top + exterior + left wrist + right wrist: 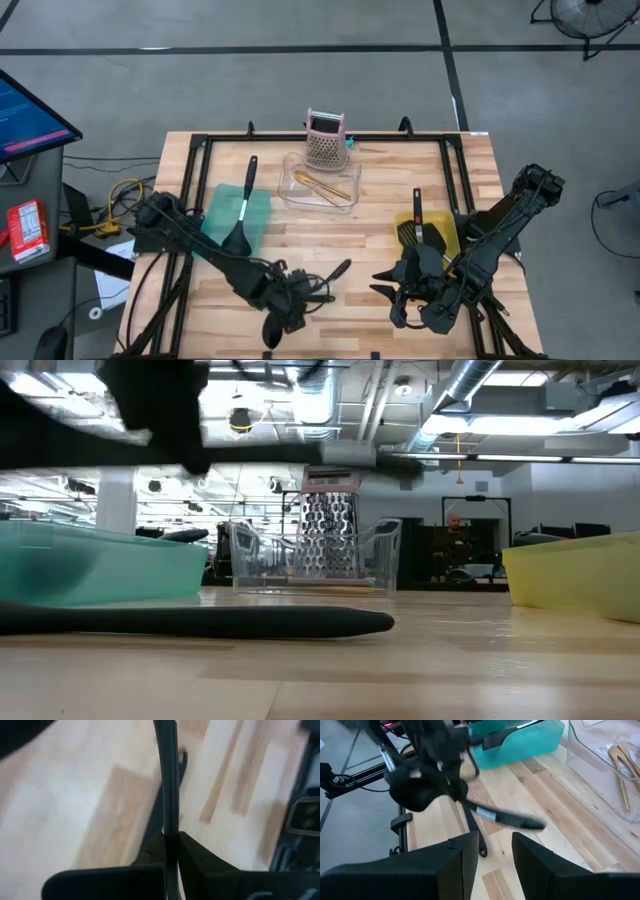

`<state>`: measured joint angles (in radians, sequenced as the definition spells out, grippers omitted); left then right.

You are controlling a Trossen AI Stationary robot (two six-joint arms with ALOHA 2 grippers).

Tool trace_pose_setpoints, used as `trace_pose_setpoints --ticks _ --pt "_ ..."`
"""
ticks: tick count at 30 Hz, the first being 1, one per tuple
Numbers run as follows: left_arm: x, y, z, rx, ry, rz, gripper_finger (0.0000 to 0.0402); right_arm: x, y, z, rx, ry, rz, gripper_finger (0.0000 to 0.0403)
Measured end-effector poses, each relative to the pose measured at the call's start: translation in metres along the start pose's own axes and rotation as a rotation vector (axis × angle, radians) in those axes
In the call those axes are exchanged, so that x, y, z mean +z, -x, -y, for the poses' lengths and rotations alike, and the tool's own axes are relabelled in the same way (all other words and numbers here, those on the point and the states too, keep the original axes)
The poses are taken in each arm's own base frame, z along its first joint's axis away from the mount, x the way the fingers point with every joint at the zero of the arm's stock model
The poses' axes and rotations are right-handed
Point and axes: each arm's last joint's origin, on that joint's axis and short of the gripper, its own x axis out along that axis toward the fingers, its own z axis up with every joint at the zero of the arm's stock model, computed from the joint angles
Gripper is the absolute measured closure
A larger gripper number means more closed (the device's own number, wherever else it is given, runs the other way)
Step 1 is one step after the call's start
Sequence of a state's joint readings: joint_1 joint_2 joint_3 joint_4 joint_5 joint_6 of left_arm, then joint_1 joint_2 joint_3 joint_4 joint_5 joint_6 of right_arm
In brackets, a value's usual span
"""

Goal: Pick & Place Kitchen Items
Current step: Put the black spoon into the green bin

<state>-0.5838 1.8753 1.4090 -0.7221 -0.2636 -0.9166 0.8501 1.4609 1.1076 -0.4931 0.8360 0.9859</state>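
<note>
My left gripper (292, 297) is near the table's near edge, left of centre, shut on a black long-handled utensil (510, 818). A second black utensil (200, 622) lies flat on the table beneath it; its handle end with a hole shows in the right wrist view (481, 851). My right gripper (495, 855) is open and empty to the right of the left gripper, also seen in the high view (385, 287). A black ladle (240, 215) lies in the green tray (262, 205). A black slotted turner (412, 232) lies in the yellow tray (448, 240). My left gripper pinches the utensil's thin handle (169, 827) between its two fingers. The handle runs on past the fingers (192, 852) to its free end. The utensil is lifted clear of the table, about level, above the one lying on the wood.
A clear tray (296, 188) with golden sticks (325, 186) sits at the far centre, with a pink box grater (326, 140) behind it. A black frame rail (330, 138) runs round the table. Bare wood lies between the trays and the grippers.
</note>
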Motion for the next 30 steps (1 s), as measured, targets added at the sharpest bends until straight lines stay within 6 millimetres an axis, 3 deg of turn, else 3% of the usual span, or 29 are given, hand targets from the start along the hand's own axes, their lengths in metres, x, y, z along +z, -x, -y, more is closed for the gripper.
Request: trace_pose_setpoints --ticks 4,10,19,24,30 --pt "0.011 0.038 -0.007 -0.019 -0.002 0.132 0.0399 0.001 -0.001 0.0 -0.003 -0.002 0.001 0.0285" --pt "0.024 0.11 -0.024 -0.082 -0.003 0.365 0.04 0.002 -0.002 0.001 -0.009 -0.004 0.005 0.0285" --pt "0.042 0.213 -0.037 -0.436 -0.116 0.789 0.0398 0.009 -0.01 0.007 -0.048 -0.024 0.022 0.0285" --pt "0.052 0.245 -0.037 -0.66 -0.239 0.988 0.0398 0.015 -0.018 0.012 -0.078 -0.042 0.03 0.0285" --pt "0.058 0.259 -0.034 -0.876 -0.355 1.084 0.0397 0.018 -0.022 0.016 -0.091 -0.054 0.029 0.0285"
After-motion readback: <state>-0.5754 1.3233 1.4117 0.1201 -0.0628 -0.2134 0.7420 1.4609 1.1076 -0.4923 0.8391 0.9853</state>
